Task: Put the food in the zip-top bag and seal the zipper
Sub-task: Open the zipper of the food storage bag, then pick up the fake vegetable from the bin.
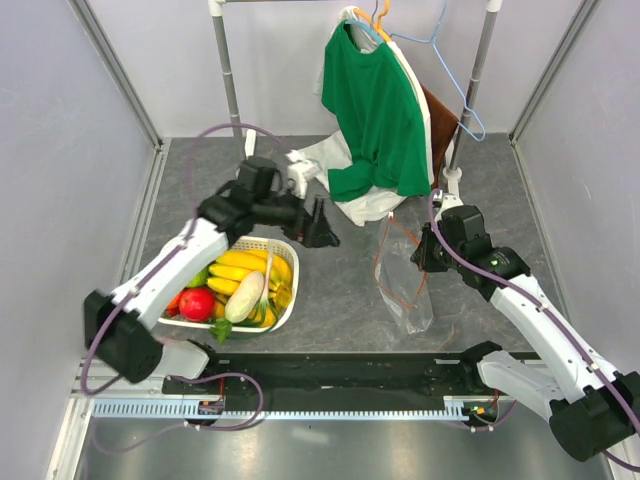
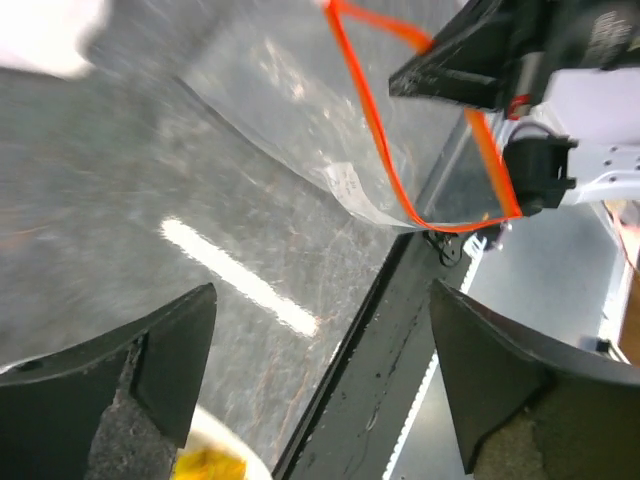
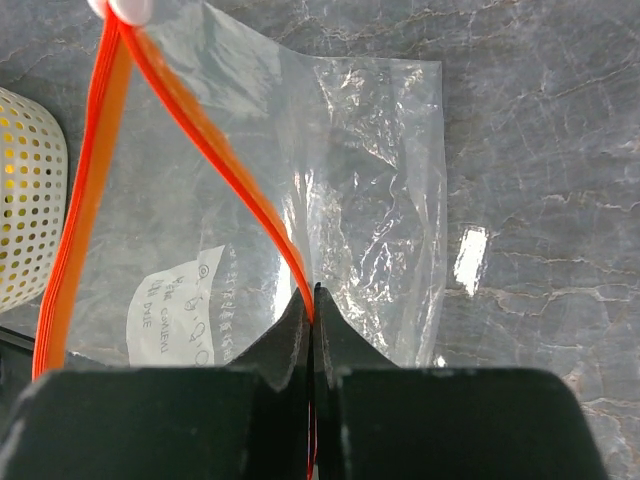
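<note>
Left wrist view: blurry zip-top bag, mere sliver of basket below.

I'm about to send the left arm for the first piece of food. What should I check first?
1. Right gripper shut on the zipper: ok.
2. Zip-top bag mouth parted: ok.
3. Nothing inside it yet: ok.
4. Left gripper open, holding nothing: ok.
5. Food lying in the basket: ok.
6. Mouth wide enough for a fruit: cannot tell.
</note>
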Robot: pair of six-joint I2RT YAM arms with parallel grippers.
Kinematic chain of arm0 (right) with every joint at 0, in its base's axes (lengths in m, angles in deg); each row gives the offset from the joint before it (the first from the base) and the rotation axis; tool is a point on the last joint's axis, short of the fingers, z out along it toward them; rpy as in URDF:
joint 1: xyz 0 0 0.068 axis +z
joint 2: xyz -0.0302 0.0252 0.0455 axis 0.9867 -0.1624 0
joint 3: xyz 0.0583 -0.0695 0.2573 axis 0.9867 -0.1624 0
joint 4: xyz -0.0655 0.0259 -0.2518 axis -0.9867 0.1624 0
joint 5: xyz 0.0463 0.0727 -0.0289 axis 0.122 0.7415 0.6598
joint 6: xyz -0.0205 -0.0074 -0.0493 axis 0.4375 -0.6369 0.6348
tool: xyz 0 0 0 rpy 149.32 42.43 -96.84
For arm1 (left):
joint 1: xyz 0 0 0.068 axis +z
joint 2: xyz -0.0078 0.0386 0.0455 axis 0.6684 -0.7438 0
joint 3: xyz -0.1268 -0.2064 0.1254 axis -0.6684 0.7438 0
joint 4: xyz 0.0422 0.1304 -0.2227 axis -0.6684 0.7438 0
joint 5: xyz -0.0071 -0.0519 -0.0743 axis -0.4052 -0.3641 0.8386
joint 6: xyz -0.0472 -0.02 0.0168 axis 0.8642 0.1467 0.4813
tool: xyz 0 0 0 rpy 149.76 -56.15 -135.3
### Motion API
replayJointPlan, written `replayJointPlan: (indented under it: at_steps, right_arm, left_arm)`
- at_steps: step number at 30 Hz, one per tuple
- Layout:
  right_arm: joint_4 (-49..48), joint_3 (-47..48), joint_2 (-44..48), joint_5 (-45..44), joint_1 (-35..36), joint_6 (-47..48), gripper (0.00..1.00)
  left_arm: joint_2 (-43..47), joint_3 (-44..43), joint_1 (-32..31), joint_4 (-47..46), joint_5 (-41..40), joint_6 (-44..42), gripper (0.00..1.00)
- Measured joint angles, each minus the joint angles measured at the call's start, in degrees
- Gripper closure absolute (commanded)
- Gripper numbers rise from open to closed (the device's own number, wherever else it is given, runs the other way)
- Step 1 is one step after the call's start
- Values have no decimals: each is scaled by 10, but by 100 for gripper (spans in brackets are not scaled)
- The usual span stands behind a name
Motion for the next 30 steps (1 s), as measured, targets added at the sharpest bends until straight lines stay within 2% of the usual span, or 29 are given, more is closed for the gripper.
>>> replayJointPlan:
  at_steps: [6, 15, 18, 24, 30]
  right_arm:
    - [-14, -18, 6, 7, 0, -7, 100]
    - [-18, -30, 18, 12, 0, -6, 100]
    - [-21, -30, 18, 12, 0, -5, 100]
    - [-22, -30, 18, 12, 0, -4, 100]
    - [-23, -30, 13, 12, 0, -4, 100]
  left_arm:
    - [142, 0, 92, 75, -8, -84, 3]
    - [251, -7, 124, 238, -115, -279, 13]
    - [252, -16, 124, 292, -147, -312, 17]
    - [199, -44, 124, 412, -200, -365, 22]
    - [200, 17, 110, 452, -203, -403, 28]
